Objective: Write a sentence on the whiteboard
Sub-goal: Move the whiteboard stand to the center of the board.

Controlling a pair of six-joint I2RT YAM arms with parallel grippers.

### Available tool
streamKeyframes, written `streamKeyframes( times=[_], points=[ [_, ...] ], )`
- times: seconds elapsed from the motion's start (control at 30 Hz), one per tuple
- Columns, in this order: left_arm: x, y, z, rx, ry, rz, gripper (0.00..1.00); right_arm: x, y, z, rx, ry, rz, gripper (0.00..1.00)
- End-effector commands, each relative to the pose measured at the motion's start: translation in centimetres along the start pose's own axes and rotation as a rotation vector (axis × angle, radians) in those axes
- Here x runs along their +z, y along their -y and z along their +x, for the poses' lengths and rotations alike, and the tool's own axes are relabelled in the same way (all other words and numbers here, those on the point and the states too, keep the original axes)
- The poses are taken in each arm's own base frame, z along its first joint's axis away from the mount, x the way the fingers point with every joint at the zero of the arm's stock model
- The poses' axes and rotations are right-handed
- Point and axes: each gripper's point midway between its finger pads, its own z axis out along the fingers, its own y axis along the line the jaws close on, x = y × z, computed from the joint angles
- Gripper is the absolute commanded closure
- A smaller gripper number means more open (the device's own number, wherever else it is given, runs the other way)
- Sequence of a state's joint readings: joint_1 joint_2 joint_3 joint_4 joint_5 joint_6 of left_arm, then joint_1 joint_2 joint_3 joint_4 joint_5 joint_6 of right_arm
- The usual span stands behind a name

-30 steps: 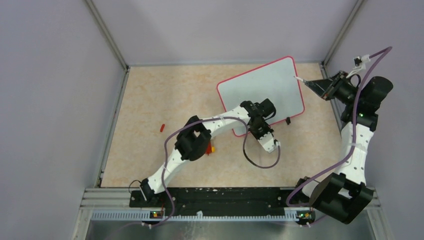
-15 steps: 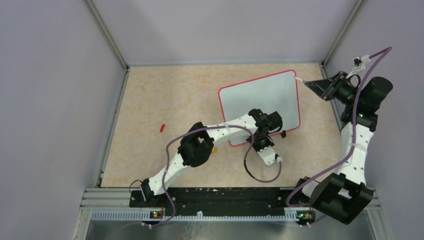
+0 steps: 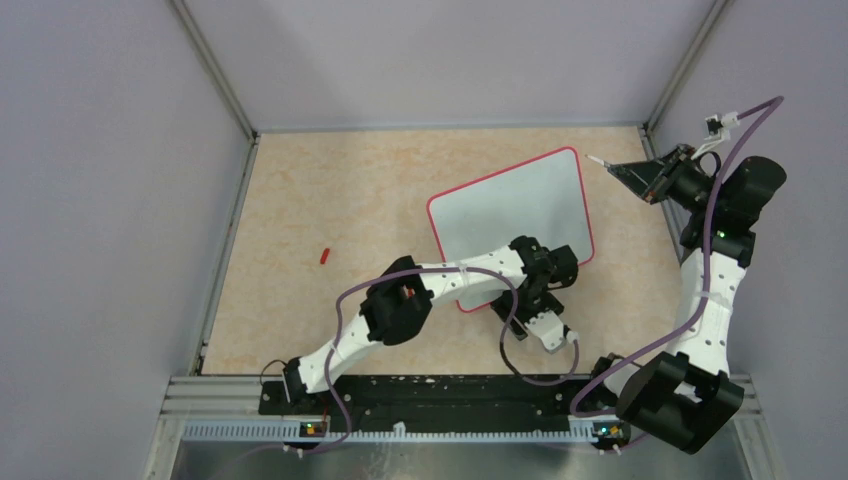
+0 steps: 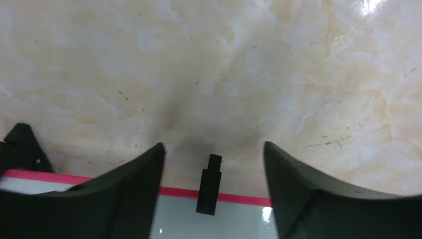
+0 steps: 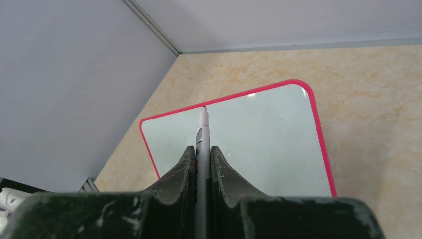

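The whiteboard (image 3: 505,205) lies flat right of centre, the left gripper (image 4: 213,149) wide open astride its black clip foot (image 4: 210,184), I think to steady it, while the right gripper (image 5: 201,149) clamps a marker (image 5: 203,124) ready at upper right.

The whiteboard (image 3: 510,205) is glossy and smooth, with a plastic-looking red-pink rim. The tabletop (image 3: 340,190) is polished, marble-patterned beige. The clip (image 4: 209,185) looks like matt black plastic. The right pincer (image 5: 201,150) is matt black, scuffed pale; the marker (image 5: 203,130) looks like smooth plastic.
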State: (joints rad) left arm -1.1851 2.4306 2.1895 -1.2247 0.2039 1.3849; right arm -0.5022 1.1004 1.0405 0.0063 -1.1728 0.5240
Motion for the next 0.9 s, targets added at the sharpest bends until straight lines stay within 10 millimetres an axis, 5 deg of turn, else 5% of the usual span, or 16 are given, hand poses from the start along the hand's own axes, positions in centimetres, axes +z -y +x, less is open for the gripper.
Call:
streamKeyframes(
  times=[0.0, 0.07, 0.3, 0.47, 0.6, 0.73, 0.87],
  points=[
    [-3.7, -1.5, -2.4, -0.077, 0.087, -0.137, 0.15, -0.5, -1.0, -1.0, -0.068, 0.010, -0.004, 1.00],
    [-5.1, -1.8, -3.9, -0.095, 0.146, -0.187, 0.02, -0.5, -1.0, -1.3, -0.072, 0.010, 0.006, 1.00],
    [-11.5, -2.5, -6.0, -0.220, 0.242, -0.375, 0.01, -0.3, -1.1, -3.7, -0.128, 0.011, 0.036, 1.00],
    [-17.6, -0.5, -5.2, -0.418, 0.346, -0.501, 0.01, -0.1, -1.0, -4.9, -0.159, -0.011, 0.042, 1.00],
    [-24.8, -0.7, -0.2, -0.755, 0.487, -0.751, 0.01, 0.5, -1.2, -4.7, -0.183, -0.033, 0.042, 1.00],
    [-33.1, 1.7, 8.0, -1.078, 0.746, -0.926, 0.01, 1.9, -1.6, -3.1, -0.213, -0.079, 0.036, 1.00],
    [-35.9, 5.7, 14.0, -1.226, 0.898, -0.918, 0.01, 3.5, -3.0, -0.8, -0.238, -0.139, -0.010, 1.00]
  ],
)
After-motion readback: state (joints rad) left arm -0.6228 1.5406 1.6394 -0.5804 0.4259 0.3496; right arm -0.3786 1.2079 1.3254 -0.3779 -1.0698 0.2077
